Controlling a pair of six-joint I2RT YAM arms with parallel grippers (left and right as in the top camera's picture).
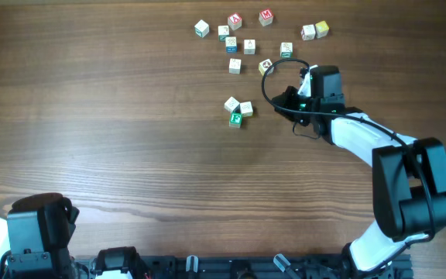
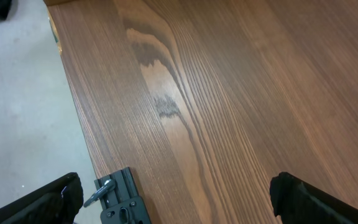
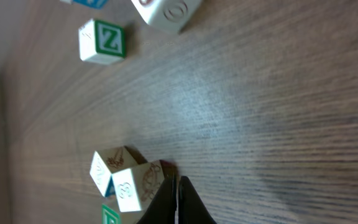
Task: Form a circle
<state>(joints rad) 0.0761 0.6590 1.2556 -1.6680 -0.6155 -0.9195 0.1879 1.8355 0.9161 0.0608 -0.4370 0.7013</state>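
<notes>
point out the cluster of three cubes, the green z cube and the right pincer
cluster of three cubes [image 1: 238, 110]: overhead view, middle of the group
green Z cube [image 3: 107, 41]: right wrist view, its green letter face
right pincer [image 3: 177, 186]: right wrist view, tip of the shut fingers

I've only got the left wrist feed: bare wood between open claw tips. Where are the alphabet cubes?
Observer: Overhead shows a three-cube cluster mid-table, with loose cubes scattered beyond it, farther from the arms.
Operator: Where's the right claw?
Observer: The right claw is shut and empty, its tip right beside the cluster's pale cube.
Operator: Any ring formed?
Observer: No. The cluster is just two pale cubes plus one green-faced cube, bunched together.
</notes>
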